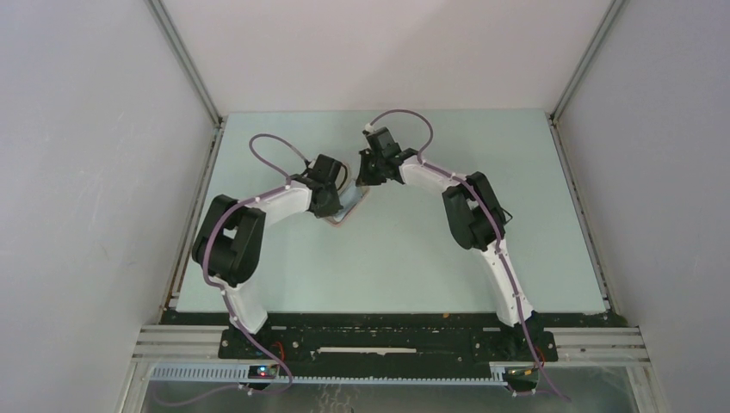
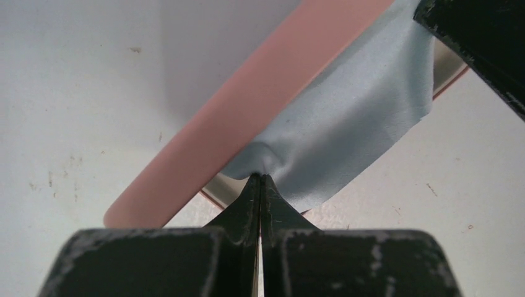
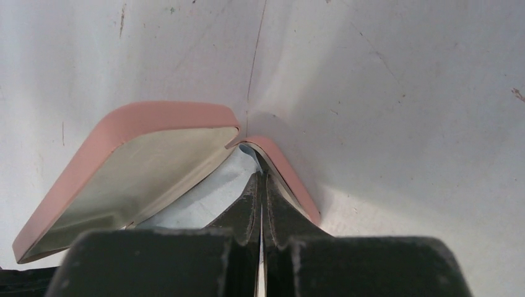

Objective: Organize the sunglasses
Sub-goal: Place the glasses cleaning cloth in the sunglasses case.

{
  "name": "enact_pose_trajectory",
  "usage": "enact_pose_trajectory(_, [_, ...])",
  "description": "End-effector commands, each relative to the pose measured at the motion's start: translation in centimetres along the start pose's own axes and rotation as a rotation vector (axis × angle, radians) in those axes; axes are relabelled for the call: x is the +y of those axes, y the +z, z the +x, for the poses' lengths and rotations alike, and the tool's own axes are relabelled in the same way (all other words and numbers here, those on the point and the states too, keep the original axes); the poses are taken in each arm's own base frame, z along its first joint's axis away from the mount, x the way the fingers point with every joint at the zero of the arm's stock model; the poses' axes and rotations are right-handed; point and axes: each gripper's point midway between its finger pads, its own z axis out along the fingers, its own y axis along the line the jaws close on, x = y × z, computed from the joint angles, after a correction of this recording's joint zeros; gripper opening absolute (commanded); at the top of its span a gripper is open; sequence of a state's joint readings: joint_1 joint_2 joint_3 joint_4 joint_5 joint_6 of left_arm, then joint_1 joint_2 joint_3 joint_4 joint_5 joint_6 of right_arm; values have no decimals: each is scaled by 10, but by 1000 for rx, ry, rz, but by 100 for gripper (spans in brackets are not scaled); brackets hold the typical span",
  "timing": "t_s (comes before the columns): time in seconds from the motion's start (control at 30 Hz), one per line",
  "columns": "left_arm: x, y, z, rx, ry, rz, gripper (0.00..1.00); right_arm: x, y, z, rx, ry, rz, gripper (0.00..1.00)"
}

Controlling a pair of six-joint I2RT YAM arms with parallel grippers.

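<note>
Pale table [image 1: 413,258]; left gripper [image 2: 260,177] pinches cloth [image 2: 353,124] over case [image 2: 247,105].

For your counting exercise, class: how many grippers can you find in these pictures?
2. The left gripper pinches the grey-blue cloth over the open pink case; the right gripper, closed, sits against the case's rim.

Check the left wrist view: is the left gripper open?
No, the left gripper is shut, its fingertips pinching a fold of the grey-blue cloth that lies over the pink case.
</note>
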State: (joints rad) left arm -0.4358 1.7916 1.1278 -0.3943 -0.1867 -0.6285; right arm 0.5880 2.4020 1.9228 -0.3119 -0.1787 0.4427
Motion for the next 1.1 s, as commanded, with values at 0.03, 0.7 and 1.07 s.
enact_pose_trajectory(0.03, [0,-3,-18,-40,11,-11,0,7,1,-20,-41,-4,-34,0])
enact_pose_trajectory(0.7, [5,-20,-19,-63,-24,-12,33,23,-33,-34,-77,-15,-67,32])
enact_pose_trajectory(1.07, [4,-60,-28,-144,-28,24,38,-8,-120,-73,-234,14,51,51])
